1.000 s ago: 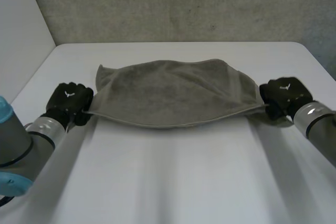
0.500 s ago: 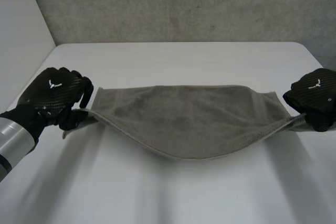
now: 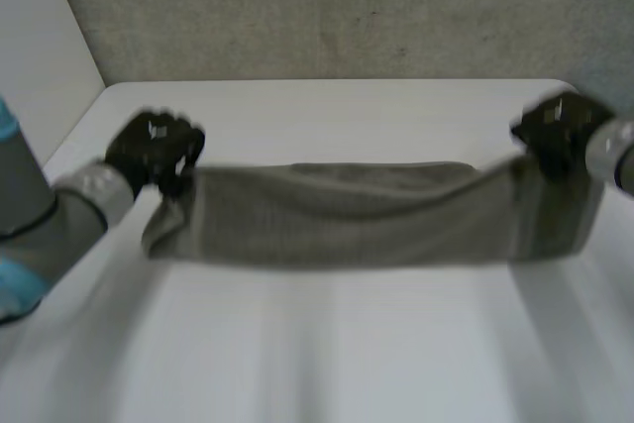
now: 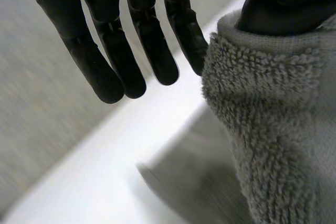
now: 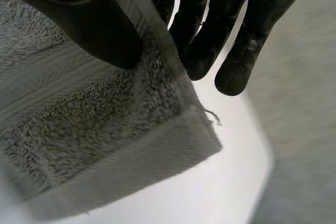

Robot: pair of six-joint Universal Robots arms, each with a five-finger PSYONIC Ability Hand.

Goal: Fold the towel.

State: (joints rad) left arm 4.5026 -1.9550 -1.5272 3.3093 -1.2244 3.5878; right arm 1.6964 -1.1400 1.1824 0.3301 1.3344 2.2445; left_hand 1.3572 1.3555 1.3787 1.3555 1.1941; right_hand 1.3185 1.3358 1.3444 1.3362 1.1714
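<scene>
Head view: right arm cut off at the frame's right edge. Grey wall point(image 3: 347, 7) across the top, white table point(image 3: 347, 344) below. Towel point(image 3: 367, 215), grey terry with a flat hem band, spans mid-frame between the hands, both ends drooping.

Right hand point(image 3: 555, 126): thumb pins a corner against straight fingers point(image 5: 236, 61).

Left hand point(image 3: 154, 146): thumb clamps the towel's edge, fingers point(image 4: 113, 51) straight beside it. Contact point covered by cloth.

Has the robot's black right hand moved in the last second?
Yes. The black right hand has moved away from the robot, toward the far edge of the white table, holding its end of the grey fluffy towel.
</scene>
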